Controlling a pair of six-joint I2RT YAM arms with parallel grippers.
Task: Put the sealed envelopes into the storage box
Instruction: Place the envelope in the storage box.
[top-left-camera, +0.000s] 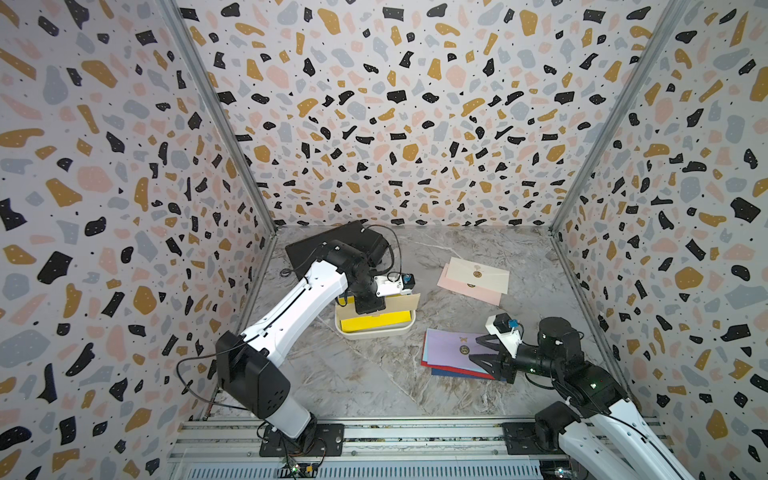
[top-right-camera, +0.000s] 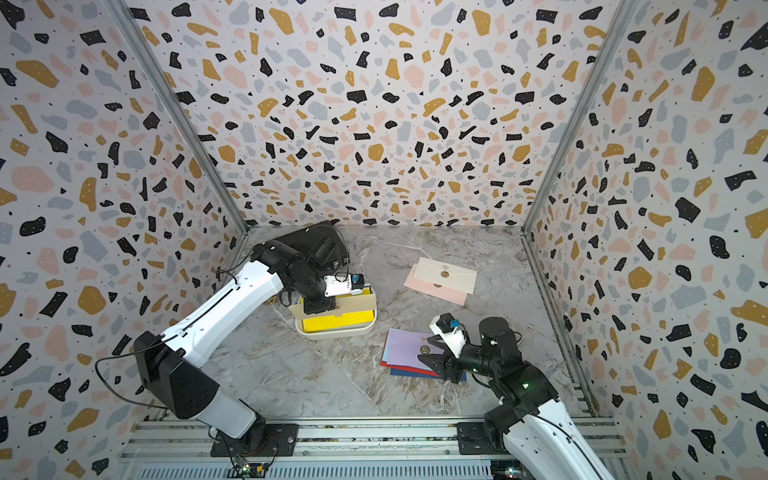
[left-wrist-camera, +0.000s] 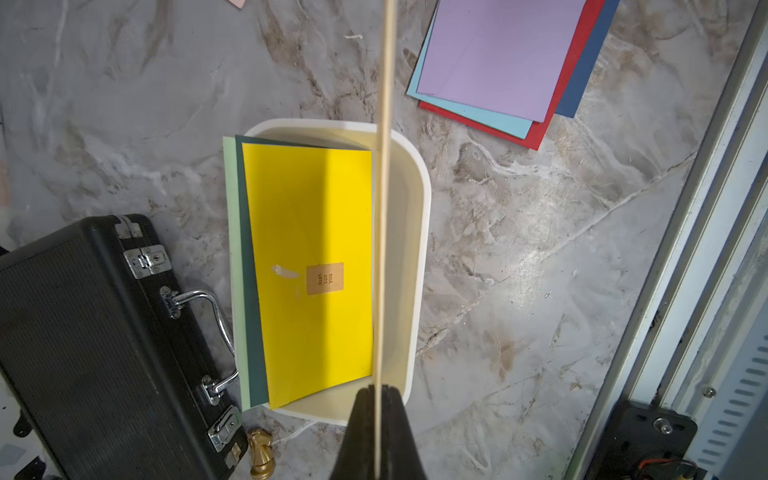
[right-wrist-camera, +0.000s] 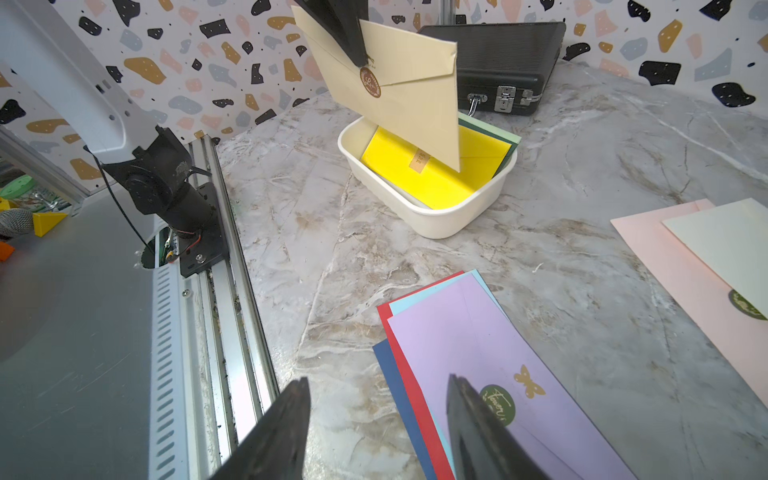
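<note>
Left gripper (left-wrist-camera: 379, 390), clamped on a tan envelope (right-wrist-camera: 411, 95) above the box (right-wrist-camera: 436, 224), held it upright; right gripper (right-wrist-camera: 377, 378) gaped.

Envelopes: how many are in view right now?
10. Three in the box: yellow, dark green, light green. One tan, held above it by the left gripper. Far side: cream on pink. Stacked at the right gripper: lilac, light blue, red, navy. Others may hide.
</note>
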